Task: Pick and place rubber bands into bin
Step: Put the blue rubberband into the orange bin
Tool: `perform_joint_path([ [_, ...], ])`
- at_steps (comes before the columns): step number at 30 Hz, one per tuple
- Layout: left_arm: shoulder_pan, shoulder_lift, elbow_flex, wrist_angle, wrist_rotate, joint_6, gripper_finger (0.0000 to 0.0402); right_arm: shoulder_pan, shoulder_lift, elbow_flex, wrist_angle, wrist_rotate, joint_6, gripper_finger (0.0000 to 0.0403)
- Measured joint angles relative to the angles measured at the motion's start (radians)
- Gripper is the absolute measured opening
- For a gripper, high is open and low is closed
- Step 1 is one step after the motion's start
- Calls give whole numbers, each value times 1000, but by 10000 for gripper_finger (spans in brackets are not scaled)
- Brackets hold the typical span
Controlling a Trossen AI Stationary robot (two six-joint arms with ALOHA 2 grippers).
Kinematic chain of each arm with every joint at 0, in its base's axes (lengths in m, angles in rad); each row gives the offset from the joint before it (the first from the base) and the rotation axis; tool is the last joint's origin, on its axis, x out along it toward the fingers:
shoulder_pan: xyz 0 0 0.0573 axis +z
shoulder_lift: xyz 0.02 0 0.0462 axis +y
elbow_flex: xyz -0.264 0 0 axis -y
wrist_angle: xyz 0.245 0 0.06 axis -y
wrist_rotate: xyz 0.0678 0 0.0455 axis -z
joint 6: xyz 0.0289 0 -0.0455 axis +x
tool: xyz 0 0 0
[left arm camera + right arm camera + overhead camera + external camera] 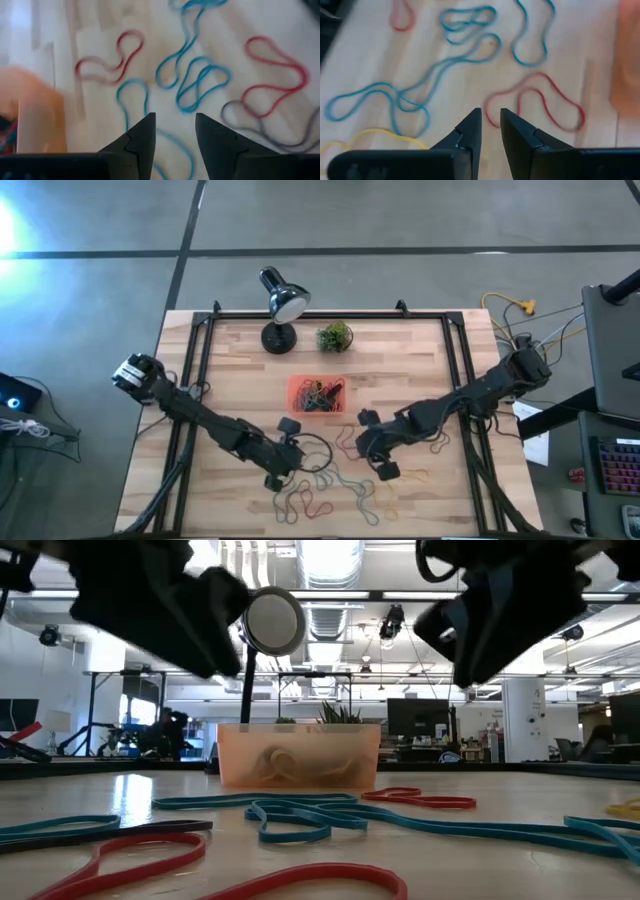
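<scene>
- On the wooden table [240, 350], the rubber bands [330, 495] lie loose near the front edge, in blue, red, yellow and grey loops.
- More bands already sit in the orange bin [318, 394], which stands in the middle of the table, just in front of the little plant [335, 336] and the lamp [280, 305] at the back edge.
- Each band looks very light, thin and floppy. I think it will bend and stretch when it is lifted, and it cannot break easily.
- Some loops cross over each other, so pulling one may drag a neighbour along.
- They lie flat on the wood, so I think a finger has to slide under or pinch right down on the strand.
- A good place to grab is a single strand at the round end of a loop, away from the crossings.
- Over the front bands, left of the middle, the left gripper [173, 131] has its fingers apart and holds nothing. A blue band [192, 82] lies just past its tips.
- To the right of the bin, the right gripper [490, 125] hangs above a red band [535, 107]. Its fingers are close together with a small gap, and I see nothing between them.
- That red band lies alone near the bin, so it looks like an easy one to take.
</scene>
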Motion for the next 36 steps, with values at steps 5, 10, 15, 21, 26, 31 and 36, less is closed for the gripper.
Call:
perform_joint_path([
  [5,24,0,10,-3,54,38,123,25,0,-61,0,72,102,64],
  [10,49,22,9,24,91,50,123,36,0,-107,-1,114,149,65],
  [15,69,114,56,18,139,52,123,35,-19,-124,-2,127,166,64],
  [21,90,233,151,-53,186,59,123,40,-61,-134,-1,150,167,59],
  [26,112,277,199,-84,233,39,123,46,-85,-145,-11,150,189,59],
  [31,123,315,228,-74,293,26,123,48,-86,-154,-9,151,191,59],
  [36,127,327,230,-89,294,24,123,48,-87,-163,-8,152,193,58],
])
